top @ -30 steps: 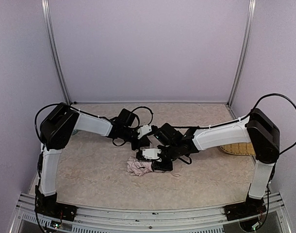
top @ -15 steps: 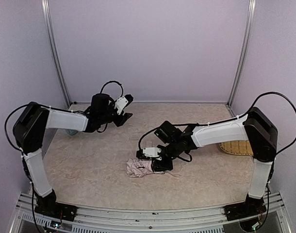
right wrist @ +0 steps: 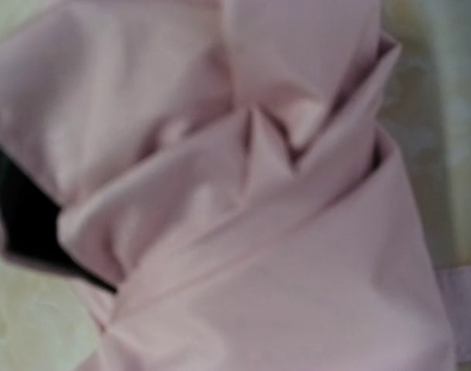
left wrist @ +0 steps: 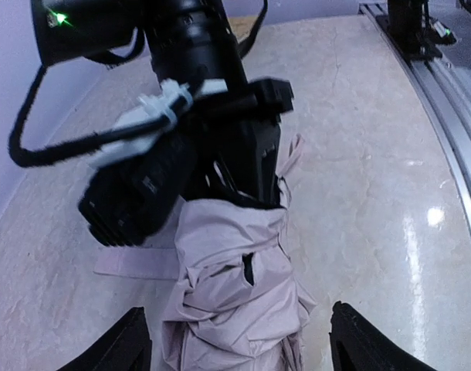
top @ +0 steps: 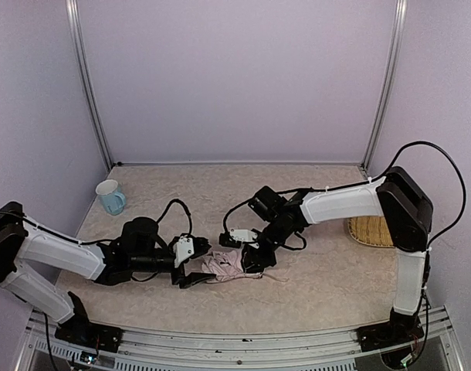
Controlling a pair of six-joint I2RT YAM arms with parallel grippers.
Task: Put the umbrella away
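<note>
The umbrella [top: 226, 266] lies folded on the worktop [top: 320, 287]. Your left hand [left wrist: 237, 325] is spread wide around its near end. The right hand [left wrist: 239, 151] presses on the far end, and I cannot tell its grip. If you pinch only loose cloth, the umbrella may slip free, and the hands may bump.

No legible text, brand, number or sign in any view. White block on right wrist [top: 238, 234], centre of top view: any marking too small to read. White block on left wrist [top: 181, 248], lower centre-left: same.
</note>
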